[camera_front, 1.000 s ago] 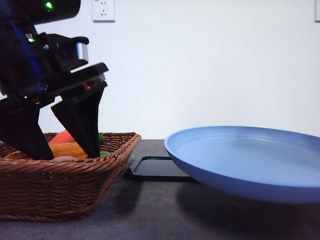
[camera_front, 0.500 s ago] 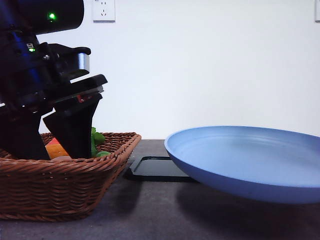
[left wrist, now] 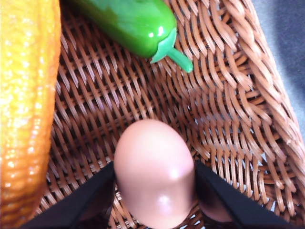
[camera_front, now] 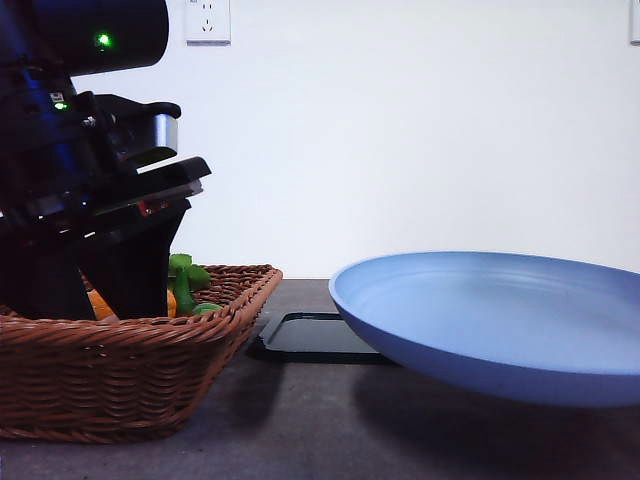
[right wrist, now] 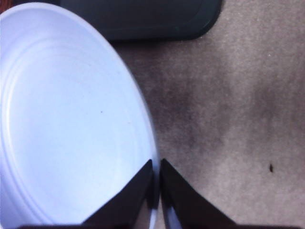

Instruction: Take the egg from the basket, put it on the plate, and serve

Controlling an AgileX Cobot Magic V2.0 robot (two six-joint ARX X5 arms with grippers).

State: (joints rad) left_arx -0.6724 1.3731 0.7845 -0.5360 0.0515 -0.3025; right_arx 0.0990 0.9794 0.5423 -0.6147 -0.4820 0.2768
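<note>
The pinkish-brown egg (left wrist: 155, 162) lies on the woven floor of the brown wicker basket (left wrist: 228, 109). My left gripper (left wrist: 154, 168) has a black finger pressed on each side of the egg. From the front, that gripper (camera_front: 100, 300) reaches down inside the basket (camera_front: 130, 370), its tips hidden behind the rim. The light blue plate (camera_front: 500, 320) hangs tilted a little above the table on the right. My right gripper (right wrist: 156, 163) is shut on the plate's rim (right wrist: 143, 119).
A yellow corn cob (left wrist: 24, 109) and a green vegetable (left wrist: 128, 21) lie in the basket beside the egg. A flat black tray (camera_front: 315, 335) sits on the grey table between basket and plate, also seen beyond the plate (right wrist: 143, 19).
The left gripper's fingers have drawn together inside the basket and shifted slightly left. The plate and right arm have not moved.
</note>
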